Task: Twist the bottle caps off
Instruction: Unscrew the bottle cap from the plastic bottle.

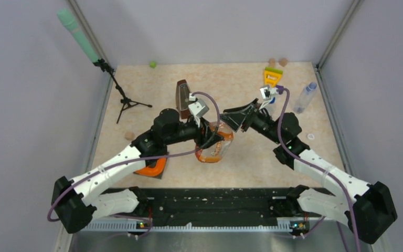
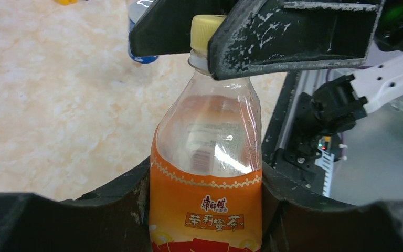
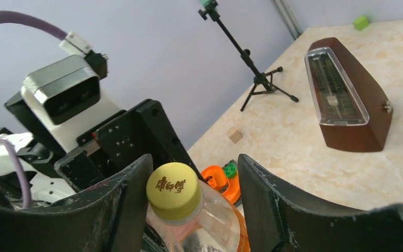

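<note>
Grey walls close the beige table (image 1: 231, 79) on three sides, and both arms meet a little in front of its middle. The left gripper (image 2: 204, 194) is closed on the orange bottle (image 2: 205, 157), one finger pressed on each side of the label, so the bottle is gripped low on its body. The neck points toward the right gripper (image 3: 194, 168). This one stands open around the yellow cap (image 3: 173, 190). In the right wrist view one finger (image 3: 131, 199) is against the cap or just beside it, I cannot tell which. The other finger (image 3: 273, 199) is clearly apart from the cap, with a gap between them. The cap sits on the neck, between the two fingers and not deep in the jaws.

Just behind the left wrist stands the metronome (image 3: 346, 105). An orange toy (image 1: 155, 167) lies under the left arm, near the front edge. A white cap (image 1: 310, 136) lies alone to the right of the right arm. A slim bottle (image 1: 305, 97) is near the right edge, and a stand (image 1: 118, 89) is at the left edge. Between the orange bottle and the front rail (image 1: 215, 202) the table is bare.
</note>
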`<state>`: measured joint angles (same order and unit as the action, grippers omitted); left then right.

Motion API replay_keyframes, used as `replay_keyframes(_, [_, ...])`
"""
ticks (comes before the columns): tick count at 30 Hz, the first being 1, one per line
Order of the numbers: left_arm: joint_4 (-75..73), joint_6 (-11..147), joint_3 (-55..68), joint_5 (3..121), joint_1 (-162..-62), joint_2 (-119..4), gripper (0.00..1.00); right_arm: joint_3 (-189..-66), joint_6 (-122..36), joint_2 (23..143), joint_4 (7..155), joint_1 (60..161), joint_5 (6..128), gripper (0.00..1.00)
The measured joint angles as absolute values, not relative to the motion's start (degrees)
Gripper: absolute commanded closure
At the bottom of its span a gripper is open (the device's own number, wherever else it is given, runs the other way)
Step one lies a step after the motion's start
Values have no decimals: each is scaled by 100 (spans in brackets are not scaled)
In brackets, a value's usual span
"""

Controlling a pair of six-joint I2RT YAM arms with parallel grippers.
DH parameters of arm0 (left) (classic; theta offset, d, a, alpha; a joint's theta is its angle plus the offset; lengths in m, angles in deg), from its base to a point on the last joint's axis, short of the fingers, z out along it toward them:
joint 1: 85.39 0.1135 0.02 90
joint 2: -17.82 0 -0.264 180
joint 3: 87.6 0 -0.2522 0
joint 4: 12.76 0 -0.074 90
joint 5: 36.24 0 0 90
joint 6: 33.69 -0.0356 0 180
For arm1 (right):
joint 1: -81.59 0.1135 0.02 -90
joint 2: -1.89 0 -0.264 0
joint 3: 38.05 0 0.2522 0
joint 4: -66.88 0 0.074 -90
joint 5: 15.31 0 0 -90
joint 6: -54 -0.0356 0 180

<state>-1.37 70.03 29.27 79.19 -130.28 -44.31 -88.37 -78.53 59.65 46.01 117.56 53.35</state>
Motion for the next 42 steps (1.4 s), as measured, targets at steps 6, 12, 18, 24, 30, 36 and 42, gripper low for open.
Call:
replay_keyframes(6, [346, 6655, 2678, 6842, -13594, -4580, 100, -8837, -7853, 5969, 4831, 11756, 5571, 42])
replay_keyframes(12, [527, 6513, 2654, 6134, -13906, -4630, 100, -8841, -7846, 5969, 4942, 11756, 5722, 56])
replay_keyframes(18, [582, 6447, 2595, 5775, -13998, -4739, 100, -8868, -7844, 5969, 5001, 11756, 5768, 66])
replay_keyframes(24, [584, 6454, 2593, 5692, -14007, -4750, 100, -8868, -7835, 5993, 5003, 11754, 5772, 75])
replay_keyframes(30, [597, 6450, 2593, 5627, -14011, -4750, 100, -8868, -7826, 6017, 4990, 11754, 5761, 100])
replay_keyframes(36, [621, 6441, 2593, 5734, -14007, -4750, 100, -8870, -7798, 6067, 4947, 11745, 5680, 100])
replay_keyframes(42, [551, 6434, 2593, 6107, -13887, -4750, 100, -8870, -7748, 6067, 4835, 11723, 5545, 100])
